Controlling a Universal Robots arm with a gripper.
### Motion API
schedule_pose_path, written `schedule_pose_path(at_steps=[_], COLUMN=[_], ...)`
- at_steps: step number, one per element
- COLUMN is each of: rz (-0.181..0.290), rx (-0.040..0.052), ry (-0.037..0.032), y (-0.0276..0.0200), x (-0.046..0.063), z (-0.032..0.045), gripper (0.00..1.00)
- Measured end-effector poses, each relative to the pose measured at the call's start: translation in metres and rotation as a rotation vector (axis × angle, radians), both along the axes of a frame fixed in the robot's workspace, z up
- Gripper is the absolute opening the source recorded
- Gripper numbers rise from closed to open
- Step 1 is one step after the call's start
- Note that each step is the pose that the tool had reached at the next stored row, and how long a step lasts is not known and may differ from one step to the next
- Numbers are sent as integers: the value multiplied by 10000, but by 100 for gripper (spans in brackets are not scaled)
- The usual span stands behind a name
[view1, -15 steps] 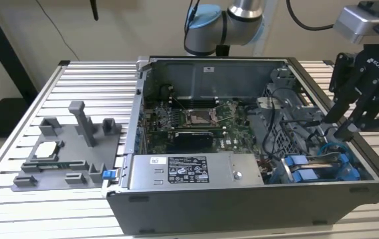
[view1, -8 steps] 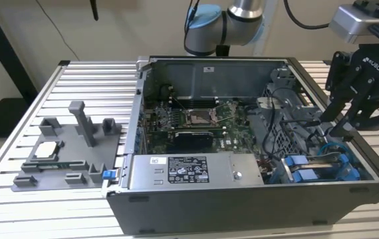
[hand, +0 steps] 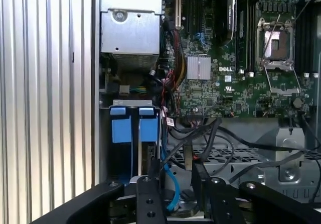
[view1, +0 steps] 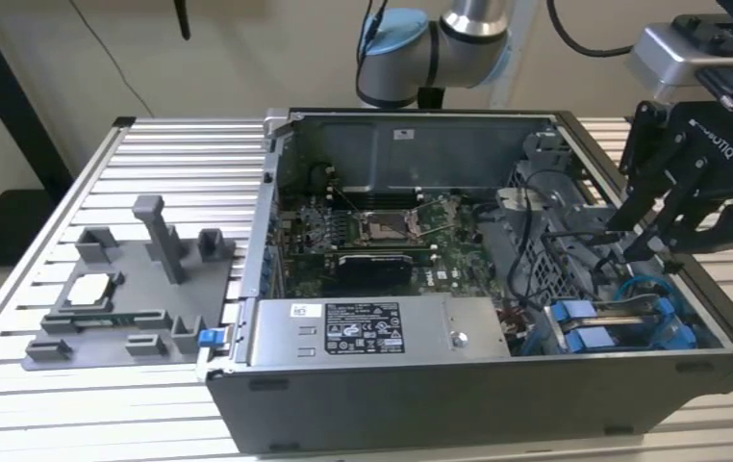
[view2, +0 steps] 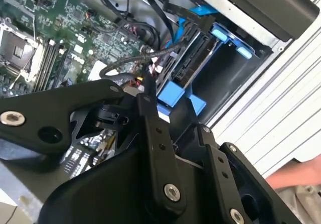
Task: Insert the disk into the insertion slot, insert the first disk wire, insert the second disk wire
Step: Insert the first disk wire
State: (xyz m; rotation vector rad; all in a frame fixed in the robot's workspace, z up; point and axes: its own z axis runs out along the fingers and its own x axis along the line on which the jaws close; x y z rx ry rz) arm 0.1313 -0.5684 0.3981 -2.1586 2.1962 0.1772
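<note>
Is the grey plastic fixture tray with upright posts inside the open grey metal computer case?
No: in the exterior view the tray stands on the slatted metal table, outside the case, on the exterior view's left.

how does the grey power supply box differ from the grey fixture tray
The power supply box sits inside the computer case; the fixture tray lies outside it on the slatted table, toward the exterior view's left. The power supply box is a closed block with a black-and-white sticker; the fixture tray is open, with upright posts rising from it. Both are grey.
</note>
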Motion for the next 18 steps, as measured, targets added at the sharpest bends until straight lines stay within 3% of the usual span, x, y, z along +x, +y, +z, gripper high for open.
schedule_pose_path(at_steps=[1, 4, 5, 10, 11, 14, 15, 18], rz=[0, -4, -3, -4, -3, -3, -3, -2], rx=[43, 402, 456, 491, 525, 789, 830, 838], ry=[0, 0, 0, 0, 0, 0, 0, 0], y=[-1, 0, 0, 0, -1, 0, 0, -2], x=[-6, -25, -37, -73, -74, -74, -75, -75], z=[-8, -13, -19, -65, -69, -80, -86, -95], gripper=[100, 100, 100, 100, 100, 100, 100, 100])
